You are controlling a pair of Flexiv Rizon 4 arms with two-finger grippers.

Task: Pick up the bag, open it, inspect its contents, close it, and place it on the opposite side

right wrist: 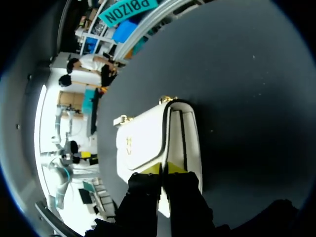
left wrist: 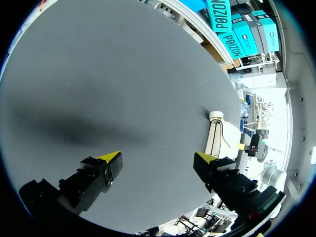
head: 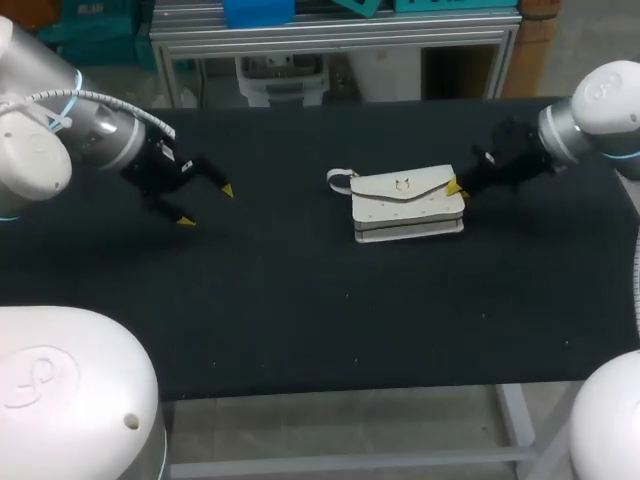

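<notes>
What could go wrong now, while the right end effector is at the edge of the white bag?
1. The right end effector reaches the bag only at one short edge. A lift from there may slip, or may tilt the bag.
2. The left end effector is open and far off over the table, so it probably cannot steady the bag if it slides.

No legible text, number or sign — neither on the white bag (right wrist: 144,134), at the right gripper (right wrist: 163,168), nor on its metal clasp (right wrist: 129,143) just ahead.
</notes>
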